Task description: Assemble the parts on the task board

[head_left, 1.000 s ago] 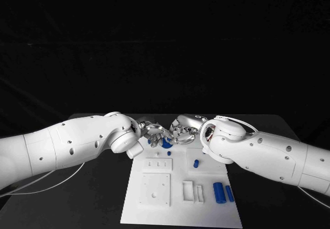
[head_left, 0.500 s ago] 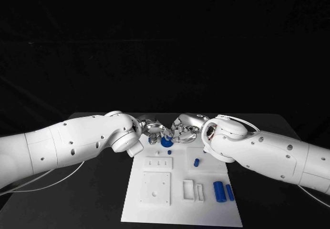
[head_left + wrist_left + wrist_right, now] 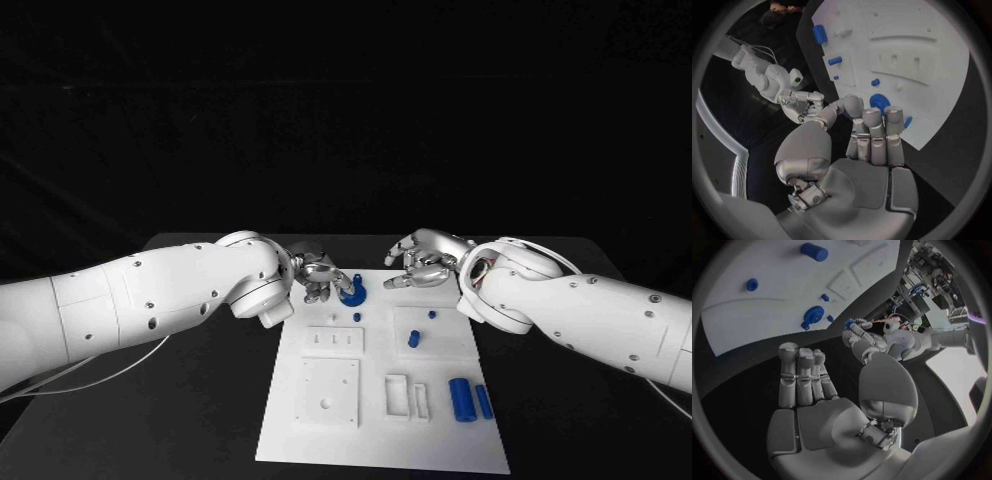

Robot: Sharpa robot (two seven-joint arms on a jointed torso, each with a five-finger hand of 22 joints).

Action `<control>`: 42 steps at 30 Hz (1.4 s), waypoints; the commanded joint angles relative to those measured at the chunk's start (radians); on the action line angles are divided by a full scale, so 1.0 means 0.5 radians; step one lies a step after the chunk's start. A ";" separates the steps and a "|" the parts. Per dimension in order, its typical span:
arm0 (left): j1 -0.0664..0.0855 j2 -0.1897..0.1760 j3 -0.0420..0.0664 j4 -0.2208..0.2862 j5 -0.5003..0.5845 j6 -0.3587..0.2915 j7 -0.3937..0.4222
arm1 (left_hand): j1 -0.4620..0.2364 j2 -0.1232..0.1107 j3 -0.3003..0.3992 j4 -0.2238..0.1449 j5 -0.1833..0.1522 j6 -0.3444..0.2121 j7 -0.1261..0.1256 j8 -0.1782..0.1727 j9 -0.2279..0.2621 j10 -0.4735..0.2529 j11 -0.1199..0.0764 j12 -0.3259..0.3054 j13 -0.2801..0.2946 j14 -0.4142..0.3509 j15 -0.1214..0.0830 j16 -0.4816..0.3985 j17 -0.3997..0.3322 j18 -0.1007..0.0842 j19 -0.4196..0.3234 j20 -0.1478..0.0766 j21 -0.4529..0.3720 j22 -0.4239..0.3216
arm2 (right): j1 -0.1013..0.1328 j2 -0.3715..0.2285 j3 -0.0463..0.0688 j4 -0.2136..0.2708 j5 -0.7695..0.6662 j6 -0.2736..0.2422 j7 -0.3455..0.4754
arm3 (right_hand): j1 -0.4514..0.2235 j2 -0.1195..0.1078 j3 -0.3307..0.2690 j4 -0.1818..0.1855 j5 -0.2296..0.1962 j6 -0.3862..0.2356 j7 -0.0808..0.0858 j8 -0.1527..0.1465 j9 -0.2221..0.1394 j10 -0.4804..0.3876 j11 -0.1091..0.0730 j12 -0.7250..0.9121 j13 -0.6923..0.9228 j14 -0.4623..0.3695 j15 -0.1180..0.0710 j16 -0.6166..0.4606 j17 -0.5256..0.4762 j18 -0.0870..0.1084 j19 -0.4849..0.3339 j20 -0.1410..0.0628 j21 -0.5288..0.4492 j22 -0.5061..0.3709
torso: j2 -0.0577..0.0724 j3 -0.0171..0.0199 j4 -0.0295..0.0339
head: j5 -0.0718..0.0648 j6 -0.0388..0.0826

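The white task board (image 3: 433, 440) lies in the middle of the black table. A round blue part (image 3: 351, 295) sits at the board's far edge, also seen as the round blue part (image 3: 879, 102) and the round blue part (image 3: 814, 315). My left hand (image 3: 319, 279) is right beside it, and a small blue piece (image 3: 848, 322) shows at its fingertips; the same small blue piece (image 3: 907, 121) juts out past the fingers (image 3: 877, 135). My right hand (image 3: 418, 258) hangs above the far right corner with its fingers (image 3: 804, 375) apart from the thumb, holding nothing.
Small blue pegs (image 3: 355, 318) (image 3: 431, 316), a short blue cylinder (image 3: 413, 340) and two longer blue cylinders (image 3: 460, 402) (image 3: 482, 403) are on the board. White raised blocks (image 3: 326, 396) (image 3: 395, 397) stand on its near half. Both white forearms flank the board.
My right hand has let go at the round blue part and pulled back to the right. My left hand has stayed by the part.
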 commanded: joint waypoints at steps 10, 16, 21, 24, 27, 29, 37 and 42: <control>-0.004 -0.005 -0.087 0.037 -0.504 0.156 -0.131 | -0.001 0.035 0.008 0.002 0.016 0.240 -0.152 -0.015 0.710 -0.020 -0.016 0.040 0.019 0.008 -0.019 0.040 0.006 0.032 0.005 -0.200 0.045 -0.001 | 0.073 -0.018 0.044 -0.341 0.778 -0.229 0.391 | -0.027 0.121 -0.171 -0.098 0.290 -0.035 0.050 0.021 0.012 -0.208 0.020 -0.171 -0.180 -0.219 0.027 -0.244 -0.149 0.145 -0.229 0.099 -0.246 -0.084 | -0.001 0.0010 -0.002 | 0.019 -0.040; -0.031 0.008 -0.110 0.037 -0.387 0.106 -0.148 | -0.021 0.041 0.009 -0.003 0.031 0.261 -0.158 -0.020 0.752 -0.014 -0.021 0.082 0.041 0.015 -0.024 0.076 0.013 0.031 0.013 -0.200 0.050 0.001 | 0.108 0.024 0.048 -0.512 0.873 -0.147 0.442 | -0.049 0.207 -0.206 -0.200 0.428 -0.044 0.101 0.046 0.016 -0.377 0.073 -0.427 -0.503 -0.393 0.100 -0.635 -0.432 0.088 -0.487 0.240 -0.611 -0.278 | -0.001 -0.0003 0.007 | 0.010 -0.052; -0.059 0.019 -0.110 0.041 -0.470 0.139 -0.133 | -0.029 0.043 0.009 -0.001 0.031 0.265 -0.159 -0.022 0.765 -0.016 -0.021 0.093 0.046 0.013 -0.025 0.085 0.015 0.031 0.017 -0.200 0.051 0.003 | 0.111 0.066 0.068 -0.571 0.908 -0.126 0.469 | -0.066 0.223 -0.203 -0.220 0.441 -0.049 0.116 0.067 0.007 -0.450 0.107 -0.622 -0.798 -0.524 0.191 -0.838 -0.574 0.066 -0.653 0.312 -0.800 -0.368 | 0.002 0.0027 0.006 | 0.007 -0.080; -0.069 0.027 -0.110 0.038 -0.505 0.151 -0.133 | -0.043 0.048 0.009 0.005 0.005 0.274 -0.161 -0.025 0.785 -0.019 -0.022 0.109 0.053 0.013 -0.028 0.098 0.015 0.032 0.023 -0.201 0.052 0.007 | 0.111 0.075 0.085 -0.579 0.908 -0.114 0.481 | -0.066 0.238 -0.201 -0.236 0.440 -0.056 0.114 0.084 -0.004 -0.437 0.135 -0.778 -1.056 -0.574 0.252 -0.992 -0.721 0.049 -0.787 0.367 -0.946 -0.439 | 0.002 0.0009 0.006 | 0.005 -0.096; -0.080 0.033 -0.110 0.037 -0.509 0.162 -0.131 | -0.050 0.052 0.011 0.010 -0.006 0.279 -0.163 -0.027 0.796 -0.020 -0.023 0.119 0.057 0.014 -0.030 0.106 0.014 0.032 0.027 -0.201 0.054 0.009 | 0.111 0.081 0.088 -0.584 0.908 -0.112 0.484 | -0.066 0.244 -0.214 -0.238 0.442 -0.056 0.109 0.103 -0.018 -0.404 0.148 -0.885 -1.268 -0.576 0.273 -1.088 -0.829 0.054 -0.830 0.405 -1.027 -0.482 | -0.001 -0.0002 0.009 | 0.008 -0.106; -0.089 0.037 -0.110 0.036 -0.509 0.171 -0.131 | -0.056 0.056 0.011 0.014 -0.010 0.283 -0.164 -0.027 0.802 -0.019 -0.024 0.125 0.060 0.015 -0.030 0.111 0.014 0.032 0.029 -0.201 0.055 0.010 | 0.111 0.080 0.090 -0.585 0.906 -0.111 0.484 | -0.062 0.252 -0.218 -0.237 0.448 -0.042 0.106 0.117 -0.024 -0.345 0.136 -0.909 -1.347 -0.540 0.264 -1.099 -0.855 0.071 -0.807 0.413 -1.032 -0.488 | -0.001 0.0005 0.010 | 0.008 -0.112; -0.121 0.035 -0.109 0.035 -0.503 0.161 -0.130 | -0.091 0.103 0.010 0.021 -0.037 0.285 -0.165 -0.037 0.827 -0.028 -0.026 0.142 0.065 0.011 -0.032 0.124 0.010 0.033 0.028 -0.201 0.056 0.018 | 0.111 0.089 0.092 -0.594 0.912 -0.121 0.498 | -0.060 0.260 -0.238 -0.245 0.461 -0.007 0.100 0.143 -0.058 -0.194 0.119 -1.048 -1.594 -0.496 0.257 -1.142 -0.919 0.109 -0.783 0.446 -1.066 -0.503 | -0.001 -0.0010 0.005 | 0.003 -0.136; -0.134 0.036 -0.109 0.031 -0.483 0.157 -0.132 | -0.108 0.106 0.007 0.025 -0.045 0.288 -0.165 -0.040 0.835 -0.030 -0.025 0.147 0.066 0.009 -0.033 0.128 0.007 0.033 0.027 -0.200 0.055 0.019 | 0.111 0.089 0.092 -0.594 0.917 -0.128 0.499 | -0.056 0.260 -0.238 -0.245 0.460 -0.006 0.100 0.144 -0.063 -0.183 0.119 -1.058 -1.615 -0.493 0.258 -1.145 -0.924 0.113 -0.781 0.450 -1.070 -0.503 | 0.000 0.0003 0.004 | -0.001 -0.150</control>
